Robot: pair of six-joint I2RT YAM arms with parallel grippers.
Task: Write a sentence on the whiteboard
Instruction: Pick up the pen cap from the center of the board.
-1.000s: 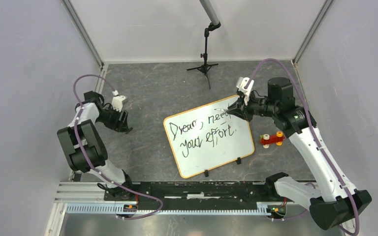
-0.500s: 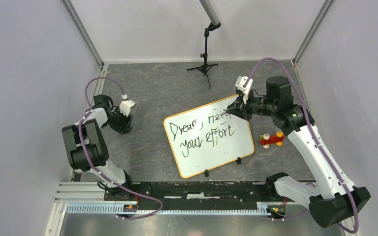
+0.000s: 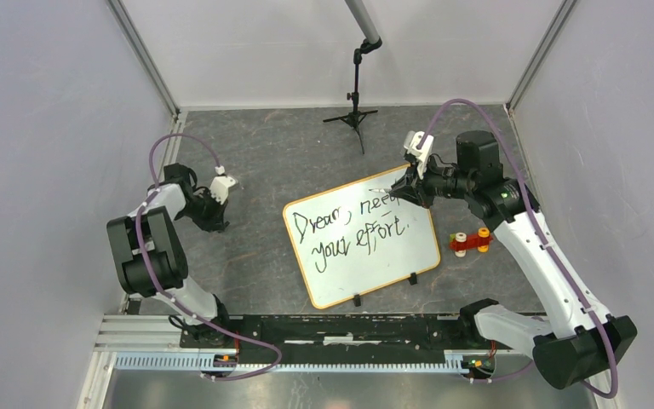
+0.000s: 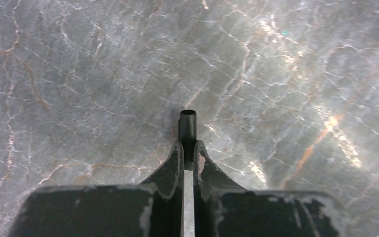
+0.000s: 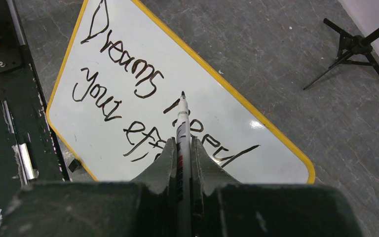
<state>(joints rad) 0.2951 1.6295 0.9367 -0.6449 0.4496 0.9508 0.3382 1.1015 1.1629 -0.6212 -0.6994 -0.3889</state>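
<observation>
While right pincer [image 5: 183, 144] clamps marker [image 5: 182, 118], whiteboard [image 5: 217, 113] well below, sentence [image 5: 140, 79] under tip.

I see a grey marbled table [image 3: 255, 162] with pale walls [image 3: 43, 128] on three sides. A black tripod [image 3: 354, 117] stands at the far edge, middle, legs spread, with a grey pole [image 3: 362, 21] running up out of view. A small red-and-orange toy [image 3: 470, 241] lies on the table's right half. A black-and-silver rail [image 3: 324, 339] runs along the near edge. The marker [image 5: 182, 123] has a white barrel and dark tip. A short black tube [image 4: 188, 126], open-ended, is over bare table; I can't tell if they touch.
</observation>
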